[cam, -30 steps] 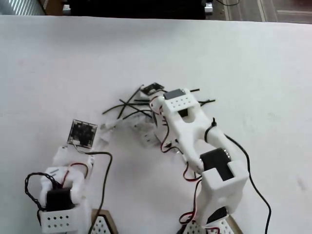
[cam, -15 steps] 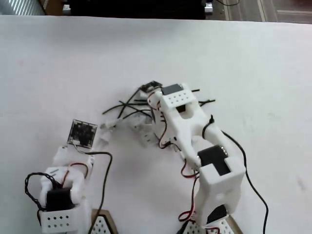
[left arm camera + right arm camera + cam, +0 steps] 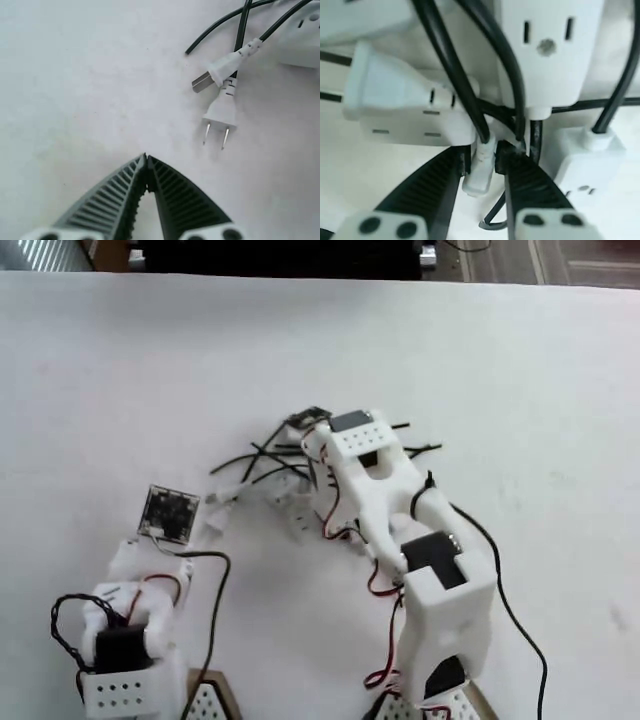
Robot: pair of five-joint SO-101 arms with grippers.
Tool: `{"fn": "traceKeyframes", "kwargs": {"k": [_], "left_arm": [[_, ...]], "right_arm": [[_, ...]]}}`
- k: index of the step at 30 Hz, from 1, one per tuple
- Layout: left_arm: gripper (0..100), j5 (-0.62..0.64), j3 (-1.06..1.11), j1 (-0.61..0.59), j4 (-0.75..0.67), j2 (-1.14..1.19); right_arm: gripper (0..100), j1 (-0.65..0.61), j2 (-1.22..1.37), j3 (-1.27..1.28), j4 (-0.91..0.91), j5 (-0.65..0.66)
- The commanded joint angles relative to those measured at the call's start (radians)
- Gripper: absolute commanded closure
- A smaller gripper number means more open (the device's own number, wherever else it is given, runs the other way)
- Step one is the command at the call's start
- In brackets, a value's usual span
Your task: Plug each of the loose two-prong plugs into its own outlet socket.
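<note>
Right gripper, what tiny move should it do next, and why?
Probably lift slowly, straight up. The right gripper seems to pinch a small white plug on both sides. Black cords lie tangled across it, with an outlet socket just beyond. Raising it a little would likely free the plug from the tangle before aiming it at a socket.

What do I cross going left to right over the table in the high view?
Left arm → loose two-prong plug → white outlet sockets → right arm, jaws closed on a white plug.
</note>
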Motion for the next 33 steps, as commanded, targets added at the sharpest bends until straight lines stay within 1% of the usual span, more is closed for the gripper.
{"fn": "traceKeyframes", "kwargs": {"k": [1,6,11,13,16,19,25,29,31,33], "left_arm": [[98,0.003,-0.005,0.007,-0.009,-0.005],[98,0.003,-0.005,0.007,-0.009,-0.005],[98,0.003,-0.005,0.007,-0.009,-0.005],[98,0.003,-0.005,0.007,-0.009,-0.005],[98,0.003,-0.005,0.007,-0.011,-0.005],[98,0.003,-0.005,0.007,-0.012,-0.005],[98,0.011,-0.04,0.007,-0.044,-0.005],[98,0.014,-0.137,0.013,-0.101,-0.005],[98,0.061,-0.189,0.015,-0.16,-0.005],[98,0.147,-0.227,0.015,-0.227,-0.005]], "right_arm": [[91.0,-0.007,-0.007,-0.037,0.013,-0.008],[93.8,-0.007,-0.007,-0.037,0.053,-0.005],[95.0,-0.005,-0.005,-0.034,0.054,0.0],[98.3,-0.005,-0.007,-0.034,0.056,0.0],[98.1,-0.016,-0.038,-0.037,0.094,0.018],[98.1,-0.047,-0.171,-0.037,0.166,0.031],[98.1,-0.125,-0.562,-0.015,0.32,0.025],[98.1,-0.131,-0.788,0.081,0.321,-0.061],[98.1,-0.131,-0.871,0.127,0.314,-0.098],[98.1,-0.131,-0.941,0.157,0.303,-0.124]]}}
